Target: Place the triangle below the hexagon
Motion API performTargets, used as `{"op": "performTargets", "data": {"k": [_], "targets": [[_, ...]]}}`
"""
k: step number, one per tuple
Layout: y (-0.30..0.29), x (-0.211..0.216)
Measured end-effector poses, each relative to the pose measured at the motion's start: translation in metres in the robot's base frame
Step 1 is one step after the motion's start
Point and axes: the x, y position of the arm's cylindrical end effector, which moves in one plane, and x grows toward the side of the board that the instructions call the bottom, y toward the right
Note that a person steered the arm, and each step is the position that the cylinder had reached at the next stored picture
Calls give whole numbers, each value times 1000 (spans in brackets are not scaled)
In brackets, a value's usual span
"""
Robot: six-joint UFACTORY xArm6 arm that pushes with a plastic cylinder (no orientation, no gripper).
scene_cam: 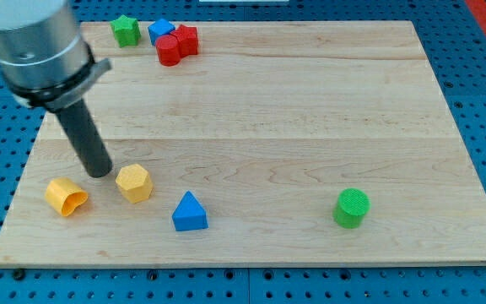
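A blue triangle block [190, 212] lies on the wooden board near the view's bottom, left of centre. A yellow hexagon block [134, 182] sits just up and to the left of it, a small gap apart. My tip [99, 171] rests on the board just left of the hexagon, close to it; I cannot tell if they touch. The rod rises up and to the left to the arm's grey body.
A yellow heart-like block [65, 196] lies left of the hexagon. A green cylinder [351, 208] stands at the bottom right. At the top left are a green star [126, 30], a blue block [161, 30] and two red blocks [176, 46]. The board's bottom edge [251, 263] is near.
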Motion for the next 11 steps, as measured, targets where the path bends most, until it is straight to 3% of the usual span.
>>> {"op": "performTargets", "data": {"k": [1,2,3,4,5,6,8,9,10,11], "targets": [[81,-29],[151,-10],[163,46],[185,55],[99,62],[66,49],[284,-50],[397,-43],[393,21],[316,61]]}}
